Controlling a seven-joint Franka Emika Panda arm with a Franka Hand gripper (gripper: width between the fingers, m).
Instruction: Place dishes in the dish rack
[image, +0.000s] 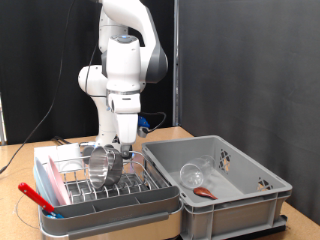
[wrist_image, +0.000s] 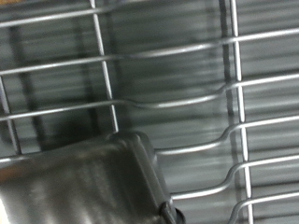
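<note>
The dish rack is a pale tray with a silver wire grid at the exterior view's lower left. The steel bowl stands on edge among the prongs. My gripper hangs low over the rack, right beside the bowl on its right; whether it touches the bowl is unclear. The clear glass and the reddish-brown spoon lie in the grey crate. The wrist view shows the rack's wire grid close up and blurred, with the steel bowl's shiny side at the lower left.
The grey crate stands tight against the rack on the exterior view's right. A red-handled utensil and pink and blue flat items sit at the rack's left end. A black curtain hangs behind. Cables run across the table at the back.
</note>
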